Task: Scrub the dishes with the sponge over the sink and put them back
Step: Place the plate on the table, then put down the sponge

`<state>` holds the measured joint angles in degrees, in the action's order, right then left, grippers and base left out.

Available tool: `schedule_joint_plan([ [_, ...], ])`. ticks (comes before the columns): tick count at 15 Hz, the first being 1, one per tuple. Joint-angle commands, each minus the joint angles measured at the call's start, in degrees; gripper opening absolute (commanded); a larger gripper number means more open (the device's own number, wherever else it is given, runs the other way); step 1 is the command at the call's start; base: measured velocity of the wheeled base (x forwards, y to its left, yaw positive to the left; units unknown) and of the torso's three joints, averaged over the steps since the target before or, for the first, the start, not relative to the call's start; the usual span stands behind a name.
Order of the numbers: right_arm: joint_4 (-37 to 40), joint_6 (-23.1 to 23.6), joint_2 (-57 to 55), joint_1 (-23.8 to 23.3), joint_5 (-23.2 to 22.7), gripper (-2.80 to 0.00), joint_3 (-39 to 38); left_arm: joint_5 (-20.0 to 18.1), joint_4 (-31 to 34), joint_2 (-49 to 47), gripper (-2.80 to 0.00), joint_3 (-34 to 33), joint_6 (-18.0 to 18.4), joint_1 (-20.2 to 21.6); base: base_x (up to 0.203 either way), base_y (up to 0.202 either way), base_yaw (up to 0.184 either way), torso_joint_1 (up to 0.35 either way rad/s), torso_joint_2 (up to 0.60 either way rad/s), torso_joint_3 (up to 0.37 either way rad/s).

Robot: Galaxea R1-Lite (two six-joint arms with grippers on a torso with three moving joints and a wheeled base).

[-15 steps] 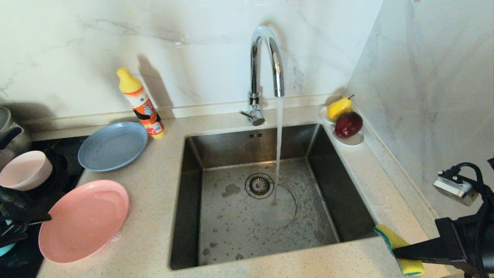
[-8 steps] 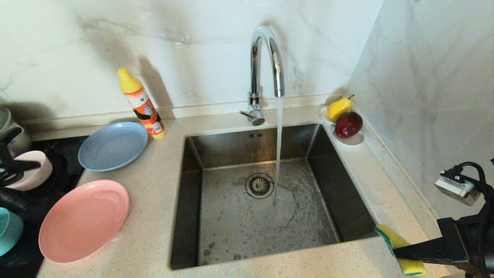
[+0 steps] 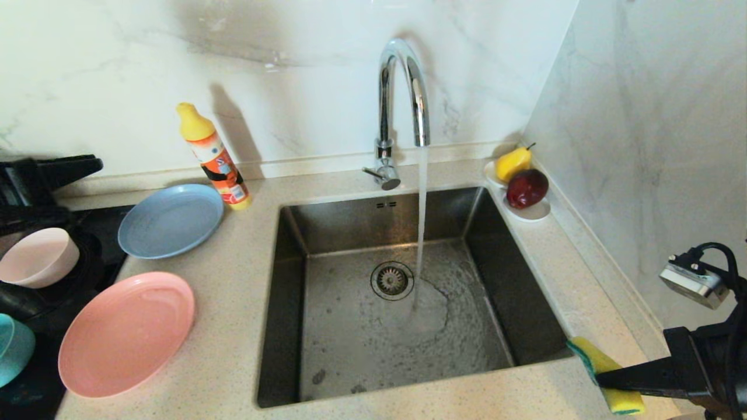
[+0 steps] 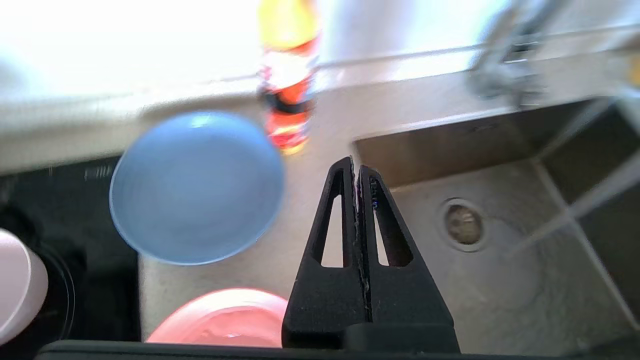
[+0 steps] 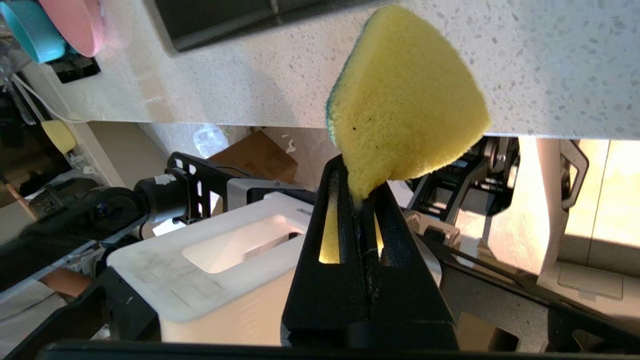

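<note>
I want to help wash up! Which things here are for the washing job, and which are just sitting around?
For the job:
- sponge, pinched in the right tool
- sink, water running
- pink plate
- grey-blue plate
- pale bowl
- teal bowl
- left tool, shut and empty

Just sitting around:
- orange bottle
- pear
- dark red fruit

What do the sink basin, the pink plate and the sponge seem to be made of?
Sink: brushed stainless steel, judging by its dull grey sheen and sharp folded walls.
Pink plate: probably matte plastic or melamine; even colour, soft gloss, though glazed ceramic is possible.
Sponge: porous yellow foam with a green scouring layer, pinched by the right gripper.
</note>
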<state>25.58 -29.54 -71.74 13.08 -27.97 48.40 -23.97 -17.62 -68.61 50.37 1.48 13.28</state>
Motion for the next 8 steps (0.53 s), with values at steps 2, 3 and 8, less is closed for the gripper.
schedule_joint_plan([
  [2,0.2,-0.2,-0.1,0.0,-0.2,-2.80,0.3,0.3,-0.2,21.2,-2.80,-10.3,0.3,-2.6,0.000,0.000,0.000,0.000,0.00,0.000],
  [3,0.2,-0.2,0.2,0.0,-0.2,-2.80,0.2,0.1,0.1,26.9,-2.80,-14.8,0.3,-2.9,0.000,0.000,0.000,0.000,0.00,0.000],
  [8,0.2,-0.2,0.0,0.0,-0.1,-2.80,1.0,-9.0,14.0,47.2,-2.80,-25.6,-0.2,-3.4,0.000,0.000,0.000,0.000,0.00,0.000],
])
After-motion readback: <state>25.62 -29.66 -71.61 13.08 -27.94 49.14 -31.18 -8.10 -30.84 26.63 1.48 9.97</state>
